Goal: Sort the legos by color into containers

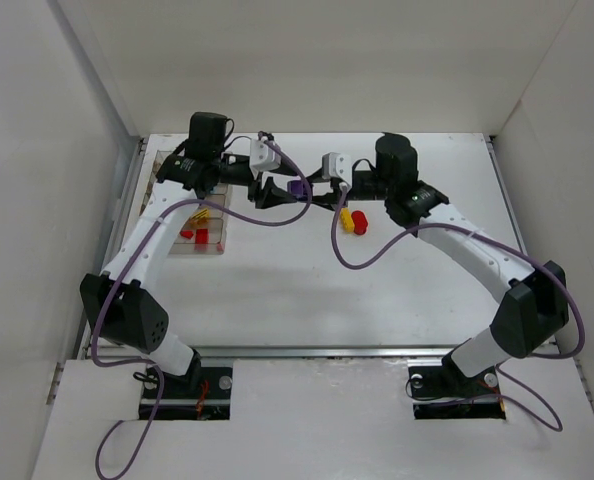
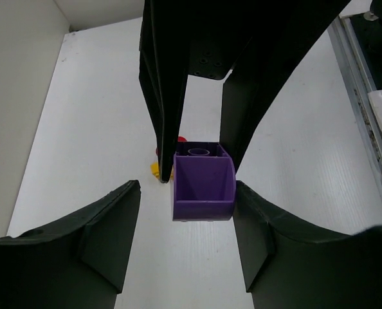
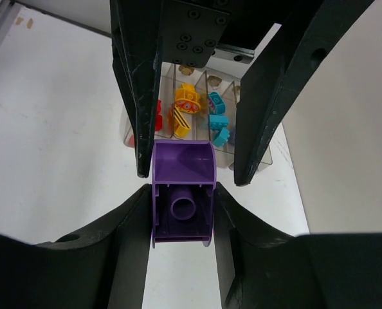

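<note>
Right gripper [image 3: 181,193] clamps the purple brick [image 3: 182,164]. Left gripper [image 2: 188,190] straddles the same brick unclenched, one finger [image 2: 262,225] touching, the other just apart.

purple brick [image 3: 181,168]: glossy plastic | tray [image 1: 187,248]: clear plastic | table [image 1: 307,290]: matt white

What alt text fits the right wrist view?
The right hand clamps a purple brick, while the left hand straddles its far end. Behind, a clear tray holds red, yellow and cyan bricks.
</note>
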